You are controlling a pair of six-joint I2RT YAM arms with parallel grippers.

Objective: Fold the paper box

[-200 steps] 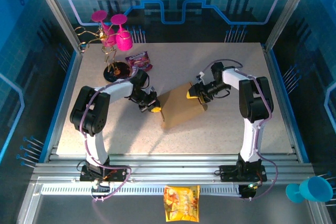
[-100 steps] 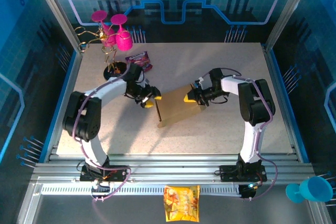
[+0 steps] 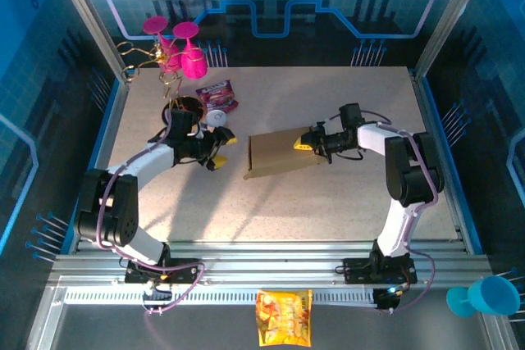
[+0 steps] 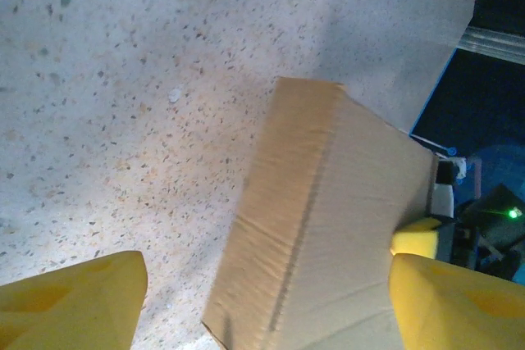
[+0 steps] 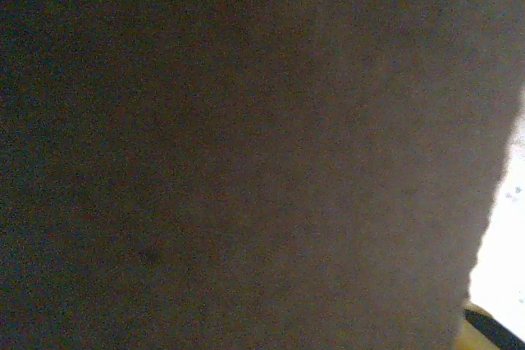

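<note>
The paper box (image 3: 277, 155) is a flat brown cardboard rectangle held up over mid-table, its long side running left to right. My right gripper (image 3: 307, 144) is at its right end, one yellow fingertip on top of the cardboard, shut on that edge. Seen from the right wrist, dark cardboard (image 5: 246, 153) sits right against the lens and a sliver of yellow finger (image 5: 492, 330) shows at the bottom right. My left gripper (image 3: 216, 153) is open, a short way left of the box and not touching it. From the left wrist, the box (image 4: 328, 219) lies ahead between the wide yellow fingers (image 4: 74, 301).
Pink cups on a wire rack (image 3: 176, 45) stand at the back left, with a purple packet (image 3: 218, 94) and a small white disc (image 3: 217, 119) near my left arm. A yellow snack bag (image 3: 284, 317) lies on the front rail. A blue cup (image 3: 486, 296) sits at the front right.
My left gripper opened and pulled back to the left, off the box. The box rose a little, and my right gripper closed on it.
</note>
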